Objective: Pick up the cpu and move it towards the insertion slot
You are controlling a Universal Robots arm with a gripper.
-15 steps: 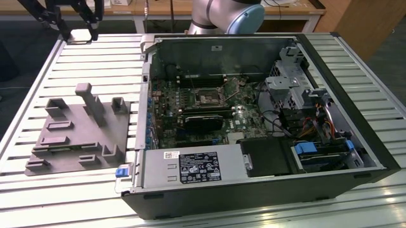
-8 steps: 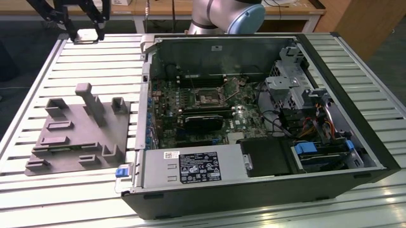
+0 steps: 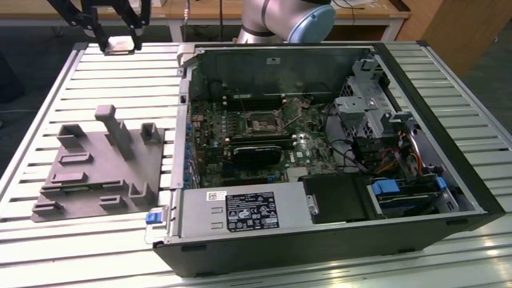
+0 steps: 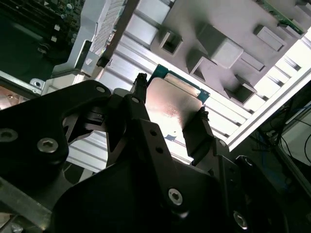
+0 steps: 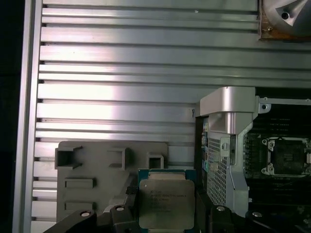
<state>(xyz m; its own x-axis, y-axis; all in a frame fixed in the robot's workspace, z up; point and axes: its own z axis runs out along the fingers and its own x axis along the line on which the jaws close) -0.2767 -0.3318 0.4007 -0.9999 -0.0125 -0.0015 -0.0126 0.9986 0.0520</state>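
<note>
carrying cpu (image 5: 165,204) | fingers (image 4: 197,131) clamped on its opposite edges | keep chip level between them toward insertion slot (image 3: 262,124)

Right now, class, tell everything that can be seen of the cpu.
The cpu is a small flat square chip with a silvery metal top, faint print on it and a blue-green edge. The gripper holds it by two opposite edges, its black jaws shut on it. In the exterior view it hangs in the air beyond the grey fixture plate, outside the open computer case.
</note>
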